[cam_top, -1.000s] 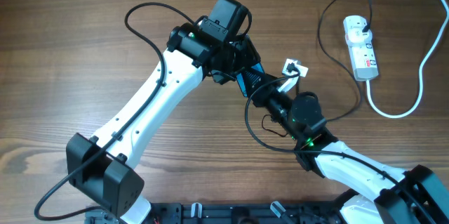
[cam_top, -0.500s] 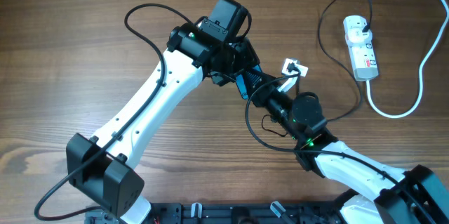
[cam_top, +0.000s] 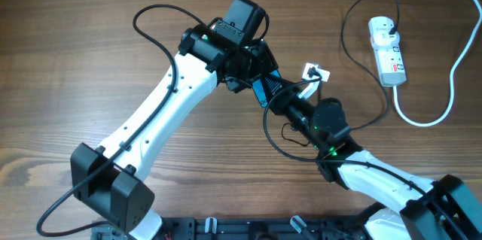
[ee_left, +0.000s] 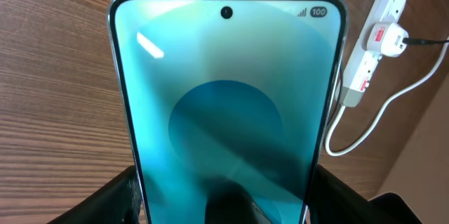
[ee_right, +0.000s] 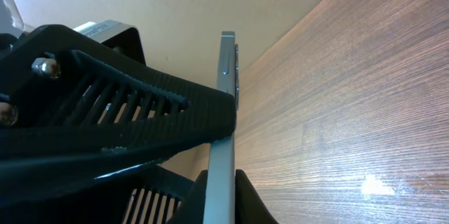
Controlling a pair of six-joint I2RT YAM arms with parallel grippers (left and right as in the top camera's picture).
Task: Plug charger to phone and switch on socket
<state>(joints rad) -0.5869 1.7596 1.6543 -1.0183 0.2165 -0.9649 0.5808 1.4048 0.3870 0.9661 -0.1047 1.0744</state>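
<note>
The phone [ee_left: 228, 97] has a turquoise screen and is held above the table; from overhead only a turquoise sliver [cam_top: 263, 89] shows between the two grippers. My left gripper [ee_left: 224, 206] is shut across its width, one black finger [ee_left: 116, 196] on each long edge. Seen edge-on in the right wrist view, the phone [ee_right: 226, 97] is pinched front and back by my right gripper [ee_right: 223, 199]. The white socket [cam_top: 386, 50] lies at the far right. The charger's black cable [cam_top: 348, 16] loops from it toward my right arm. Its plug end is hidden.
A thick white cord [cam_top: 444, 104] curves from the socket toward the table's right edge. A small white piece [cam_top: 314, 72] lies just right of the grippers. My two arms cross the middle of the wooden table [cam_top: 75, 59].
My right gripper's fingers have closed onto the phone's faces. Both arms and the phone stay where they were.
</note>
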